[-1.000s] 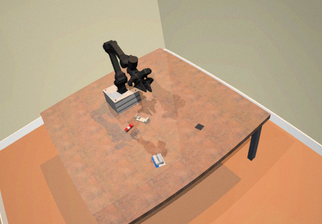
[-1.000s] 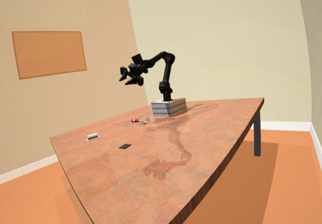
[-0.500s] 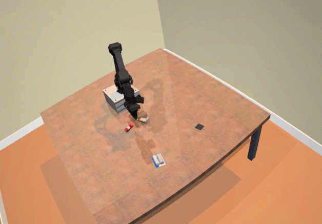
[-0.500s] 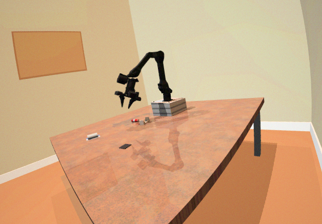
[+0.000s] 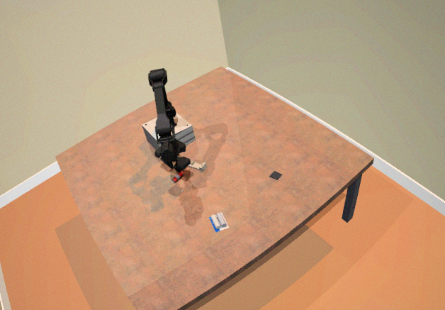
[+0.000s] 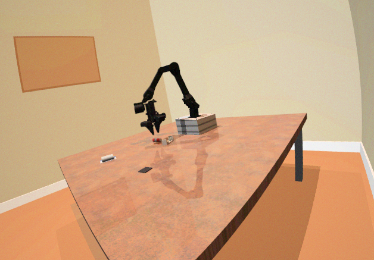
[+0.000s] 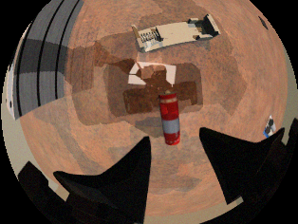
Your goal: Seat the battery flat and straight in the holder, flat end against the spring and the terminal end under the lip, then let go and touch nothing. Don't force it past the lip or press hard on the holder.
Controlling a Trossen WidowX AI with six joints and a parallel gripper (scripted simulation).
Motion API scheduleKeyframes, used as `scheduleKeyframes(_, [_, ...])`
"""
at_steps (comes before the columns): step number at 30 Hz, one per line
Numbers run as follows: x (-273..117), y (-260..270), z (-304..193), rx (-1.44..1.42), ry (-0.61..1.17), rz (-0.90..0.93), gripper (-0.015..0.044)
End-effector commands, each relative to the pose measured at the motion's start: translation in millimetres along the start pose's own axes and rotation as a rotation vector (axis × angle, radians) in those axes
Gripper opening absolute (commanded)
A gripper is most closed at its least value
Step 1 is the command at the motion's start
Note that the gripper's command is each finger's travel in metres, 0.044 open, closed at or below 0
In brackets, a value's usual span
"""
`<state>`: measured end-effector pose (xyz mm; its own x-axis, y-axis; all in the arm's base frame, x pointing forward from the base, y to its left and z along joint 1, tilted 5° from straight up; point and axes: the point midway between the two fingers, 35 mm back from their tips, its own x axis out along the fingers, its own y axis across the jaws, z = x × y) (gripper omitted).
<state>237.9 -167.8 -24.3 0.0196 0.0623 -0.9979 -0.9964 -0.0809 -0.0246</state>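
The red battery (image 5: 177,176) (image 6: 156,140) (image 7: 170,119) with a grey band lies on its side on the table beside the holder. In the wrist view its end with the small terminal points up toward the holder. The cream holder (image 5: 197,165) (image 6: 165,141) (image 7: 177,35) is empty; its coil spring shows at its left end in the wrist view, the lip end at the right. My gripper (image 6: 155,133) (image 7: 176,136) is open and empty, pointing down above the battery. In the wrist view the battery appears between and just beyond the fingertips. In the top view the arm hides the fingertips.
A blue and white piece with two pale cylinders (image 5: 219,221) (image 6: 107,157) (image 7: 270,127) lies farther out on the table. A flat black square (image 5: 275,175) (image 6: 145,169) lies off to one side. The arm's striped base block (image 5: 185,135) (image 6: 196,125) (image 7: 43,52) stands behind the holder.
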Motion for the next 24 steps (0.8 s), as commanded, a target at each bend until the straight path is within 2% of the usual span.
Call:
scheduleKeyframes(1, [1.4, -1.4, -0.8, -0.012, -0.003, -0.002, 0.0229])
scheduleKeyframes(24, [38.9, -1.6, -0.8, -0.012, -0.003, -0.002, 0.0229])
